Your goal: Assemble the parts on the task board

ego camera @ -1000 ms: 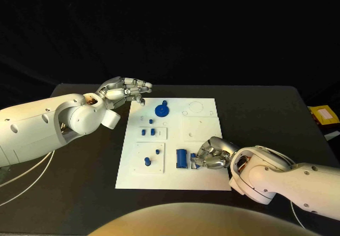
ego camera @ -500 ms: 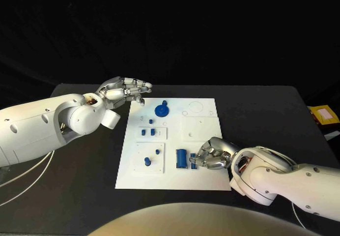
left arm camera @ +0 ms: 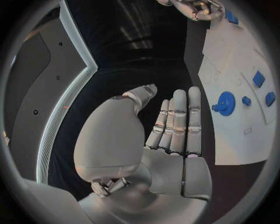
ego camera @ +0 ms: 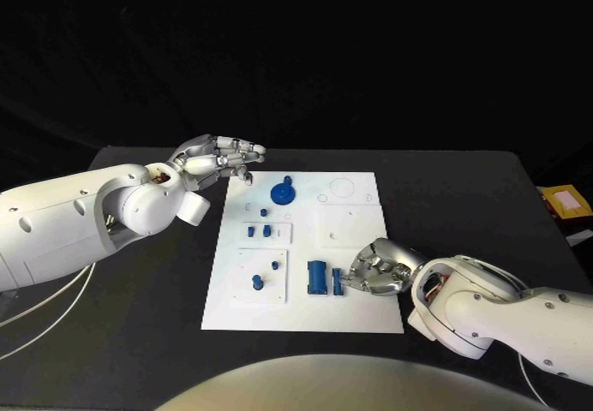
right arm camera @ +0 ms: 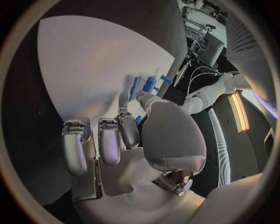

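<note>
Your right hand curls over the task board beside the blue parts, grip unclear; your left hand hovers fingers apart, holding nothing, near the board's far corner.

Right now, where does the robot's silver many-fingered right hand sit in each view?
Head view: right hand at the white task board's near right edge, beside the long blue part.
Left wrist view: right hand at the circle's rim, at the board's far end.
Right wrist view: right hand mid-circle, fingers over the board.
Shared landmark: the board.

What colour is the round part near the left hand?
Blue; the round part shows best in the head view.
</note>
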`<state>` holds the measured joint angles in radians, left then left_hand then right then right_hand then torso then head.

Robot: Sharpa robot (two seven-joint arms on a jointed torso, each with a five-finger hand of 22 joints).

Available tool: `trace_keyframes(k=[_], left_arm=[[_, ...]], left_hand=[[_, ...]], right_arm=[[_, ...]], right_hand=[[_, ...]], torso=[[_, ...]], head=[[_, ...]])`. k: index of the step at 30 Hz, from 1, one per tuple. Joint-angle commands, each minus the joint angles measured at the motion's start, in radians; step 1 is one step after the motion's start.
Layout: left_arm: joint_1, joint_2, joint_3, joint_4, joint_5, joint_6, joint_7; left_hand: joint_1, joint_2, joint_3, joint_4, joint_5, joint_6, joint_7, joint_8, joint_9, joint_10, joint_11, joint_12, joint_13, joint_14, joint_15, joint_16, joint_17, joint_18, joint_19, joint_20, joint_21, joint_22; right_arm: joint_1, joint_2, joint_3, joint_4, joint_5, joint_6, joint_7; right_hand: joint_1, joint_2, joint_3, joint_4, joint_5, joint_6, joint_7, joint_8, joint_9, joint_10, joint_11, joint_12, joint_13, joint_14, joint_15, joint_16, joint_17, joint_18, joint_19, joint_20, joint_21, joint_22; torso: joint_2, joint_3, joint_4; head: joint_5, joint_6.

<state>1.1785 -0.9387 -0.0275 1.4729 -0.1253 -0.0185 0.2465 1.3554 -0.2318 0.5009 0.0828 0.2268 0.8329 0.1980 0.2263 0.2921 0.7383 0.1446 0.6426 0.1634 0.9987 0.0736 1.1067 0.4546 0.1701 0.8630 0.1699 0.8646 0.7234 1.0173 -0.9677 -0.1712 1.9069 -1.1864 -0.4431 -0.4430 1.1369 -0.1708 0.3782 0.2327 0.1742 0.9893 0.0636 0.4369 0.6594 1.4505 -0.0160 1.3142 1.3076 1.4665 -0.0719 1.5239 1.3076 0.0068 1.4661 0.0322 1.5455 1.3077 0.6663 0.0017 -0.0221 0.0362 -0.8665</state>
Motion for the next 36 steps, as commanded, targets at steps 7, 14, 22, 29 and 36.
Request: trace_keyframes(k=[7, 14, 22, 29, 36], left_arm=[[-0.003, 0.022, -0.011, -0.018, 0.042, -0.068, 0.079], [-0.027, 0.073, -0.015, -0.078, 0.111, -0.142, 0.147], [-0.061, 0.163, -0.015, -0.211, 0.212, -0.186, 0.218], [-0.079, 0.202, -0.015, -0.268, 0.177, -0.163, 0.178], [-0.086, 0.197, -0.010, -0.220, 0.170, -0.241, 0.191]], left_hand=[[-0.006, 0.011, -0.004, 0.010, 0.001, 0.003, -0.004, 0.009, 0.001, 0.013, -0.003, 0.020, -0.001, -0.013, 0.000, 0.006, -0.005, 0.013, -0.007, 0.004, -0.009, -0.003], [-0.015, 0.000, 0.034, 0.039, -0.002, 0.038, -0.020, 0.024, 0.007, 0.126, -0.008, -0.020, -0.049, -0.182, 0.019, -0.206, -0.123, 0.003, -0.128, 0.035, -0.185, -0.094], [-0.010, -0.008, 0.016, 0.067, -0.009, 0.035, -0.034, 0.006, 0.004, 0.243, 0.024, -0.393, -0.103, -0.159, 0.078, -0.677, -0.269, 0.012, -0.150, 0.110, -0.539, -0.337], [-0.424, 0.232, -0.501, -0.083, -0.227, -0.833, -0.198, -0.226, -0.292, -0.738, -0.145, -0.643, -0.163, -0.999, -0.074, -1.107, -0.455, -0.170, -0.863, -0.170, -0.865, -0.723], [-0.649, 0.232, -0.501, -0.083, -0.227, -0.833, -0.198, -0.226, -0.292, -0.738, -0.145, -0.643, -0.163, -0.999, -0.074, -1.107, -0.455, -0.170, -0.863, -0.170, -0.865, -0.723]], right_arm=[[0.053, -0.006, 0.006, -0.106, 0.397, -0.090, 0.545], [0.096, 0.081, 0.015, -0.351, 0.821, -0.014, 0.760], [0.104, 0.216, 0.027, -0.639, 1.052, 0.098, 0.844], [0.103, 0.271, 0.034, -0.740, 0.987, 0.052, 0.795], [0.090, 0.255, 0.061, -0.662, 1.026, -0.021, 0.827]], right_hand=[[0.086, 0.012, 0.025, -0.034, 0.036, -0.091, 0.044, -0.073, -0.027, -0.116, 0.042, -0.172, -0.046, 0.042, 0.029, -0.085, 0.003, 0.059, -0.028, 0.030, -0.294, 0.167], [0.161, 0.011, 0.107, -0.099, 0.004, -0.138, 0.085, -0.122, -0.069, -0.425, 0.080, -0.652, -0.421, -0.171, 0.067, -0.451, -0.452, 0.175, -0.359, 0.065, -1.031, -0.107], [0.158, 0.004, 0.205, -0.150, -0.057, -0.130, 0.115, -0.191, -0.153, -0.440, 0.142, -1.062, -0.921, -0.450, 0.158, -1.052, -0.814, 0.177, -0.528, 0.151, -1.378, -0.427], [-0.256, 0.171, -0.378, -0.233, -0.174, -0.989, -0.064, -0.437, -0.659, -1.451, 0.016, -1.314, -1.308, -1.467, 0.072, -1.524, -1.308, -0.007, -1.466, -0.032, -1.545, -1.308], [-1.137, 0.171, -0.378, -0.233, -0.174, -0.989, -0.064, -0.437, -0.659, -1.451, 0.016, -1.314, -1.308, -1.467, 0.072, -1.524, -1.308, -0.007, -1.466, -0.032, -1.545, -1.308]], torso=[[-0.032, -0.0152, -0.0032], [-0.064, -0.0210, -0.0019], [-0.094, -0.0164, 0.0039], [-0.091, -0.0155, 0.0038], [-0.114, -0.0055, 0.0171]], head=[[-0.014, 0.051], [-0.030, 0.121], [-0.037, 0.201], [-0.037, 0.217], [-0.037, 0.253]])
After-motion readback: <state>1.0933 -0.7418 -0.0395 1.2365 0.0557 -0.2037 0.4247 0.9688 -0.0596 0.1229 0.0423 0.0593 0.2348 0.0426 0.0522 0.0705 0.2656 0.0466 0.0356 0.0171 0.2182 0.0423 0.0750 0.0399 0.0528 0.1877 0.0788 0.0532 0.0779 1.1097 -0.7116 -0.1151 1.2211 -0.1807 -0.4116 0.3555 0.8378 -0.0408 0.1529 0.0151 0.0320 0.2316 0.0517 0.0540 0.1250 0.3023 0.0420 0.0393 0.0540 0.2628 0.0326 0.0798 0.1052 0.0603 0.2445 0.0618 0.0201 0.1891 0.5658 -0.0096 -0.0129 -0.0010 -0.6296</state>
